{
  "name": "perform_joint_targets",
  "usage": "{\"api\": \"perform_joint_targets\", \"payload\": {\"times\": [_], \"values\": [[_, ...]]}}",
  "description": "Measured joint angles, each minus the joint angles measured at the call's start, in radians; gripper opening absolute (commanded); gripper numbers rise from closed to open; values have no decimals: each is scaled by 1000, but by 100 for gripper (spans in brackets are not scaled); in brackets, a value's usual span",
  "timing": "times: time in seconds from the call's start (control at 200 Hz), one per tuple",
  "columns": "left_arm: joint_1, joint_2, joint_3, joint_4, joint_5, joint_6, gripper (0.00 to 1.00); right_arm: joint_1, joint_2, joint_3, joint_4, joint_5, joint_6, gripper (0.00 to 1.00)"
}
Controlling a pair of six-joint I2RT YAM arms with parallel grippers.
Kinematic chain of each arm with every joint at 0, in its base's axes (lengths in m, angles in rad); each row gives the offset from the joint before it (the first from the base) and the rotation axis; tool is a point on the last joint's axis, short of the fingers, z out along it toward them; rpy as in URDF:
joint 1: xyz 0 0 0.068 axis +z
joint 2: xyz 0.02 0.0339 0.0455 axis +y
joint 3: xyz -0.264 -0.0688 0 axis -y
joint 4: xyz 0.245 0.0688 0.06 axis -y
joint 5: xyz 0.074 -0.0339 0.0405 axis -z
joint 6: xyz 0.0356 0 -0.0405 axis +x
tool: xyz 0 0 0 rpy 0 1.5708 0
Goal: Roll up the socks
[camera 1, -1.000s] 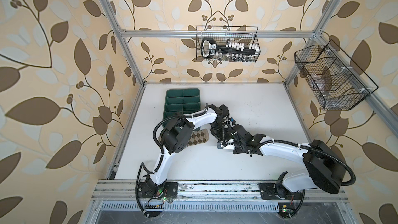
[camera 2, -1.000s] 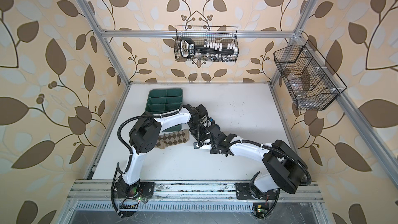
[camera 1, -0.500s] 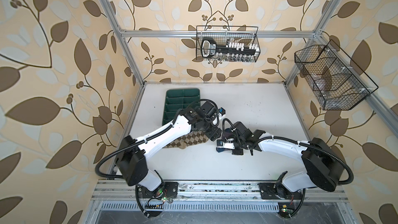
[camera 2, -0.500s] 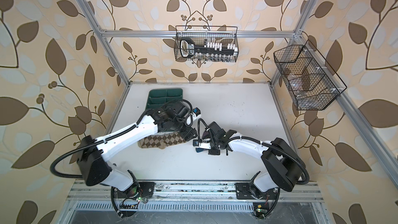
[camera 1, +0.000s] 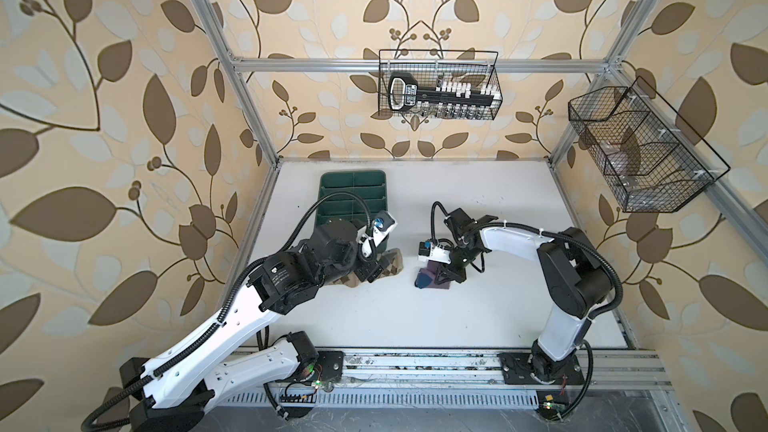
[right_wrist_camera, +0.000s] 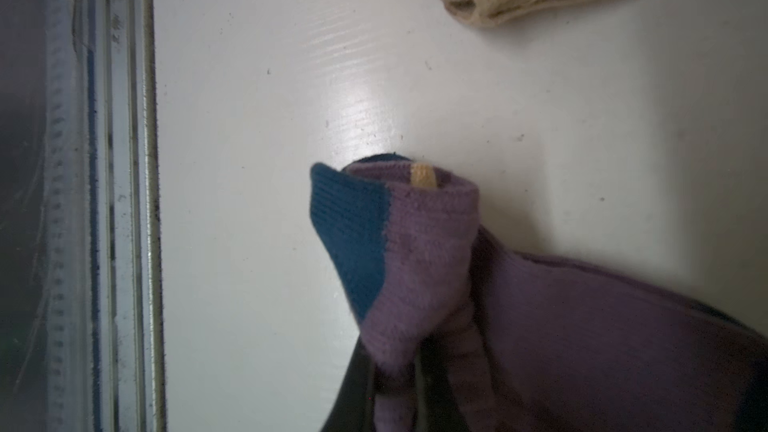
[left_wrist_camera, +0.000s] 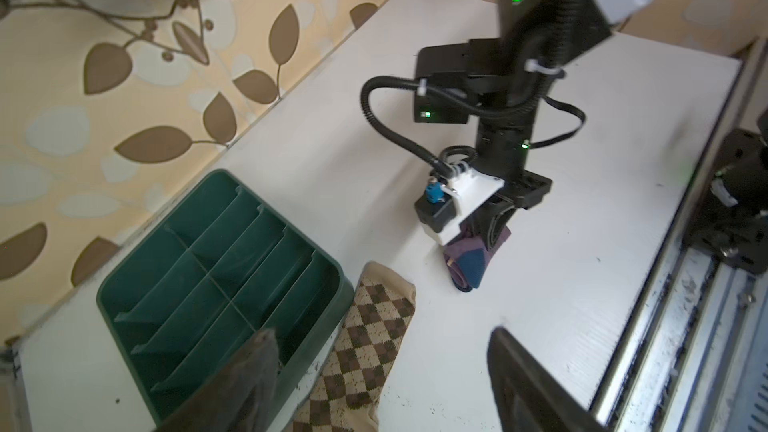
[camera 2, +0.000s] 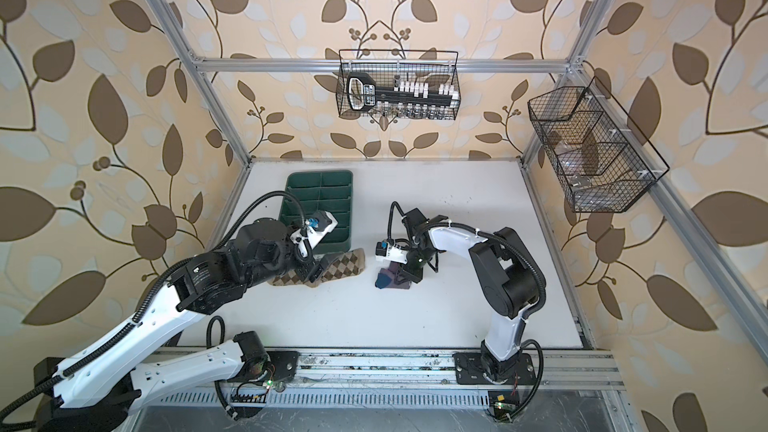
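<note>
The tan argyle sock [camera 1: 392,265] [camera 2: 347,263] lies flat beside the green tray's near end. My left gripper [camera 1: 370,273] [camera 2: 314,273] is over its middle, open. In the left wrist view the sock [left_wrist_camera: 374,317] runs between the two spread fingers [left_wrist_camera: 262,363], and nothing is pinched. The purple sock [camera 1: 428,278] [camera 2: 388,278] is bunched at mid-table, its navy part facing out. My right gripper [camera 1: 444,273] [camera 2: 407,271] points down and is shut on it. In the right wrist view purple fabric [right_wrist_camera: 436,259] fills the closed gripper [right_wrist_camera: 399,388], with a tan strip showing at the fold.
A green divided tray [camera 1: 353,191] [left_wrist_camera: 345,284] stands at the back left of the white table. Wire baskets hang on the back wall [camera 1: 438,85] and the right wall [camera 1: 640,147]. A metal rail [camera 1: 415,363] runs along the table's front edge.
My left arm has drawn back from the middle to over the argyle sock, its jaws opening wider. My right gripper has stayed in place, keeping the purple sock.
</note>
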Motion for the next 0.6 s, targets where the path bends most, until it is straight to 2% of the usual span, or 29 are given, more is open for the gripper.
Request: {"api": "perform_joint_targets", "payload": {"times": [0.125,0.215,0.345,0.435,0.6], "values": [[-234,129,-141,95,-167,150,82,-26,24,11,-17,-49,-1,0],[-324,306,-231,171,-254,238,83,-35,29,11,-20,-64,-2,0],[-351,517,-269,264,-332,314,83,-43,37,14,-25,-80,-2,0],[-351,601,-269,389,-374,358,83,-45,42,19,-30,-87,-3,0],[-328,728,-266,583,-412,403,76,-48,45,19,-35,-95,-7,0]]}}
